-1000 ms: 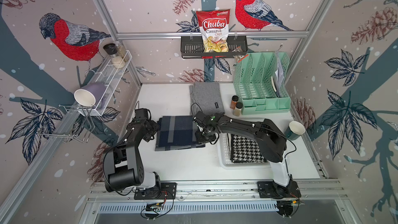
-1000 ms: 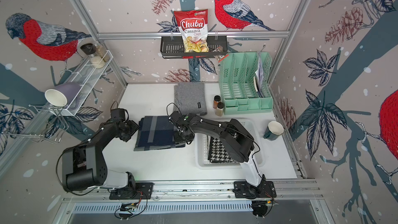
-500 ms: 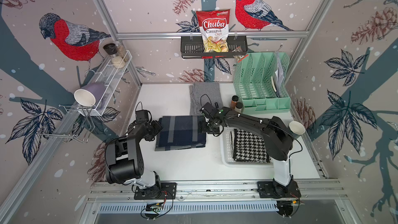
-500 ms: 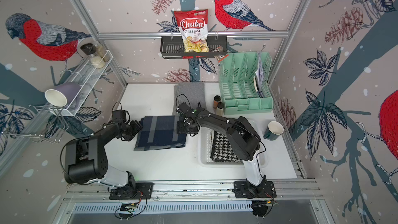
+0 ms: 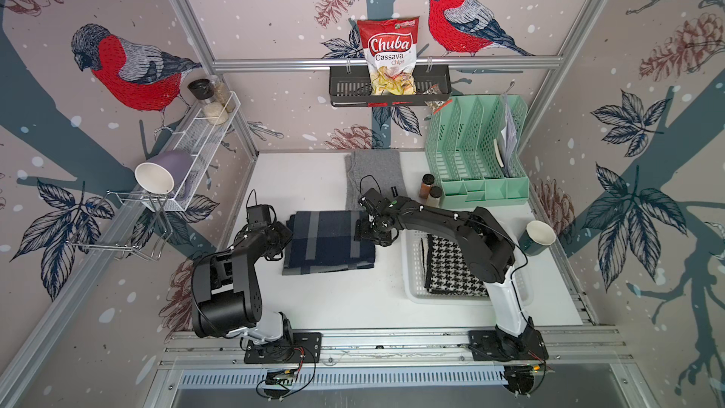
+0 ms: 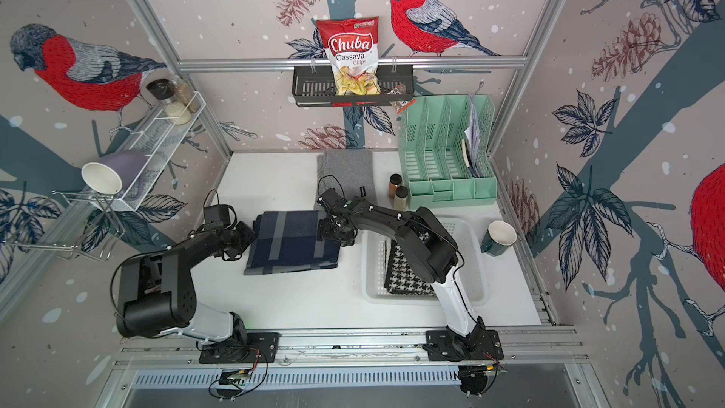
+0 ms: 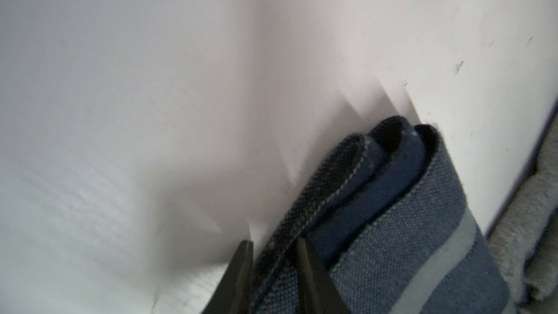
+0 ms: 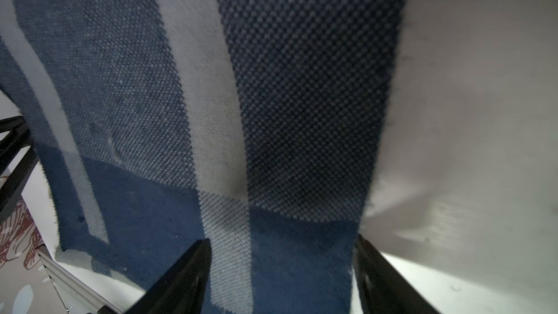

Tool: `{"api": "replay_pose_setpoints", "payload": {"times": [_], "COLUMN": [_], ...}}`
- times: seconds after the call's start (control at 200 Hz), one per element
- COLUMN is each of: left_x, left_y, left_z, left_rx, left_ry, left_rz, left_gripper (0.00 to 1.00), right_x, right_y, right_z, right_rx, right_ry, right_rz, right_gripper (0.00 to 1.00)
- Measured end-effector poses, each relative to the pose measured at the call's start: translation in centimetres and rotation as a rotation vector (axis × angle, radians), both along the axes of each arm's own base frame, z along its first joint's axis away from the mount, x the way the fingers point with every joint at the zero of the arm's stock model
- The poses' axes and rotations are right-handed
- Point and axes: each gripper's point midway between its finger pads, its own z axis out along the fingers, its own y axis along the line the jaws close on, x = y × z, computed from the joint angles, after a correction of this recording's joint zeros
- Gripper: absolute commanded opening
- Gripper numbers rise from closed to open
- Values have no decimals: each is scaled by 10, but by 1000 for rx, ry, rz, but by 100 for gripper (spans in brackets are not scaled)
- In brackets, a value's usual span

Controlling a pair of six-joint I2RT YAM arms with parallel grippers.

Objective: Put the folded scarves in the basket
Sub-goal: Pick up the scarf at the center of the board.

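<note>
Nearest the arm bases, the white basket (image 5: 439,299) is sitting on the table (image 5: 353,300) at the right, and it is already holding a houndstooth cloth (image 5: 451,272), but not the folded scarf (image 5: 327,243). That navy scarf with grey stripes is lying flat on the table just beside the basket's left wall, so the transfer is not yet done. The left gripper (image 5: 284,235) is working at the scarf's left edge; in its wrist view the fingertips (image 7: 302,255) are standing close together with the hemmed edge of a fold pinched between them, so it is gripping the cloth. The right gripper (image 5: 367,231) is hovering over the opposite edge, next to the basket, and its wrist view is showing the jaws spread wide across the weave, gripping nothing. By my reading the pickup is only half secured: the right side is waiting to be clamped, then lifting, carrying across and lowering into the basket are all remaining. Farther back, a grey cloth (image 5: 372,174) is lying untouched
</note>
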Motion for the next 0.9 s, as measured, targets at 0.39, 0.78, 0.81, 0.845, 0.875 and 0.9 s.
{"api": "replay_pose_setpoints", "payload": {"times": [0.39,0.78,0.81,0.845,0.875,0.9], "left_x": [-46,-43,-42,-40,-38,-38], "left_y": [28,25,23,20,17,14], "left_z": [1,17,15,12,9,6], "left_rx": [31,33,23,2,-11,-23], "left_ry": [62,28,35,43,48,54], "left_rz": [176,118,111,93,77,63], "left_gripper": [0,51,52,52,52,53], "right_x": [-6,-4,-2,-1,0,1], "right_y": [32,41,40,38,38,37], "right_z": [-1,-1,-1,-2,-2,-2], "right_rx": [44,77,78,80,82,85], "right_ry": [-20,-5,-5,-3,0,3], "right_rz": [66,110,107,105,103,102], "right_gripper": [80,72,72,71,72,71]}}
